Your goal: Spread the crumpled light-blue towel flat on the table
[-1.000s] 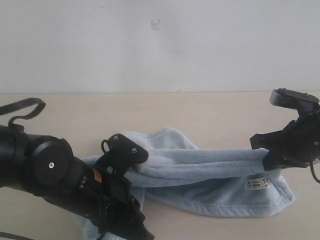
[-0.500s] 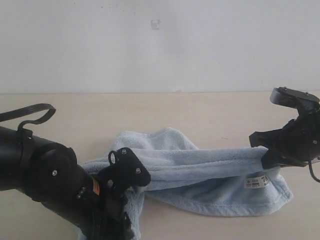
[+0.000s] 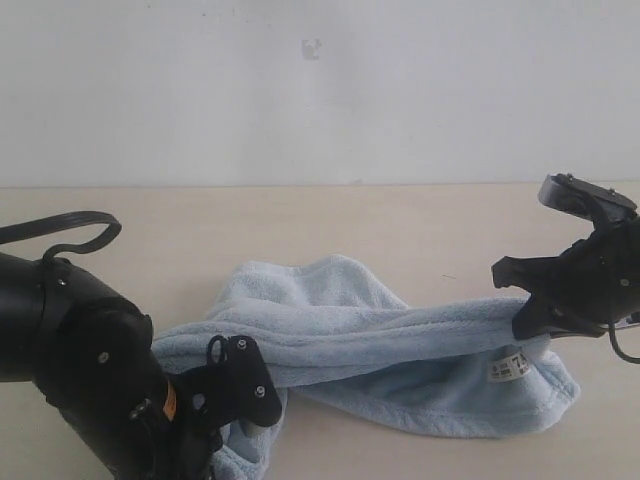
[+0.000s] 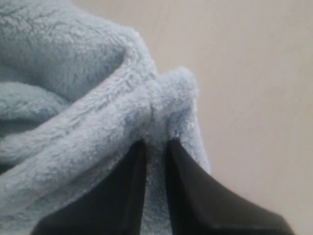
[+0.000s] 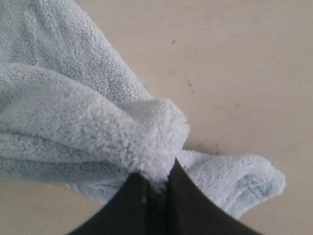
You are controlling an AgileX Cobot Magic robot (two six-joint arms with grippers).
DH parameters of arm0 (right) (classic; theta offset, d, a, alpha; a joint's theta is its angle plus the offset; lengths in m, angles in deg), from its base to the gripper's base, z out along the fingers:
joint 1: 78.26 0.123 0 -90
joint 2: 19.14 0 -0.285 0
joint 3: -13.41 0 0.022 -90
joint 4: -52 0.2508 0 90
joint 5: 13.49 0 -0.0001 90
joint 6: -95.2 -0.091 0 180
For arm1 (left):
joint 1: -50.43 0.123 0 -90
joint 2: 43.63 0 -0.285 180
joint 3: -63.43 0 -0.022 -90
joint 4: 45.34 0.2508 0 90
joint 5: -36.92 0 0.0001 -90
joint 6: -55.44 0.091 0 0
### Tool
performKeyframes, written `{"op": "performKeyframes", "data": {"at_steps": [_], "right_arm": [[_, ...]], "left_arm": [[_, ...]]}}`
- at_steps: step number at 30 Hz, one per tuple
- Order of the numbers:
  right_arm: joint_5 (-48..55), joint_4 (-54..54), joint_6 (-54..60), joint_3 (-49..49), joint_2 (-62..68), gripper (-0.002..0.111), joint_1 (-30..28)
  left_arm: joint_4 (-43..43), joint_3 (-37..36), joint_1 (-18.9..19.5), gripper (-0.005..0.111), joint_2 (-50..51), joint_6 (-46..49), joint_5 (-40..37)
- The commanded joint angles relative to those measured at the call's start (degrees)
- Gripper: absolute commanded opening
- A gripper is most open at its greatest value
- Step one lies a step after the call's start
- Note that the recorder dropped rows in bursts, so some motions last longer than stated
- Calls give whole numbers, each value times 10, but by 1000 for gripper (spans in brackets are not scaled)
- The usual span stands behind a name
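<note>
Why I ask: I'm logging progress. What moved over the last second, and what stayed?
The left gripper drew toward the exterior view's lower edge, dragging its end of the towel along. The right gripper edged slightly inward. Both stayed shut on the towel, still bunched on the table.

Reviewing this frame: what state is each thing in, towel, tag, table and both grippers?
towel: bunched into a thick band between the grippers, not flat.
tag: showing, at the end near the right gripper.
table: the towel's lower folds rest on it.
left gripper: shut on the towel.
right gripper: shut on the towel.
</note>
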Motion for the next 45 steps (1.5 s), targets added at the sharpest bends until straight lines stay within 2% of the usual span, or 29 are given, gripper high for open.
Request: {"op": "performKeyframes", "data": {"at_steps": [1, 10, 12, 14, 15, 17, 19, 22, 24, 25, 26, 27, 28, 31, 34, 37, 43, 45], "right_arm": [[2, 5, 2, 1, -3, 1, -5], [-2, 5, 2, 1, -3, 1, -5], [-2, 5, 2, 1, -3, 1, -5], [-2, 5, 2, 1, -3, 1, -5], [0, 5, 2, 1, -3, 1, -5], [2, 5, 2, 1, -3, 1, -5], [2, 5, 2, 1, -3, 1, -5], [-10, 6, 2, 1, -3, 1, -5], [-8, 6, 2, 1, -3, 1, -5], [0, 6, 2, 1, -3, 1, -5], [4, 6, 2, 1, -3, 1, -5], [3, 6, 2, 1, -3, 1, -5], [0, 6, 2, 1, -3, 1, -5], [-10, 6, 2, 1, -3, 1, -5], [-37, 0, 11, 1, -3, 1, -5], [-48, -12, 13, 1, -3, 1, -5], [-66, -57, -29, 1, -3, 1, -6], [-75, -57, -29, 1, -3, 1, -6]], "left_arm": [[4, -2, -2, 16, 0, -20, -8], [9, -2, -2, 16, 0, -24, -12], [9, -2, -2, 19, 0, -25, -14], [9, -2, -2, 37, 0, -60, -9], [9, -2, -2, 51, 0, -83, 2], [7, -2, -2, 67, 0, -109, 33], [-7, 11, -2, 69, 0, -159, 51], [-11, 22, -2, 66, 1, -222, 78], [51, 22, -2, 58, 16, -295, 98], [92, 22, -2, 50, 23, -327, 93], [148, 22, -2, 34, 30, -380, 77], [210, 22, -2, 10, 32, -429, 43], [240, 22, -2, 4, 31, -442, 24], [310, 22, -2, 4, 16, -478, -32], [419, 22, -2, 4, -45, -551, -100], [483, 22, -2, 4, -95, -582, -141], [611, 22, 0, 4, -172, -573, -259], [622, 22, 6, 4, -184, -540, -282]]}}
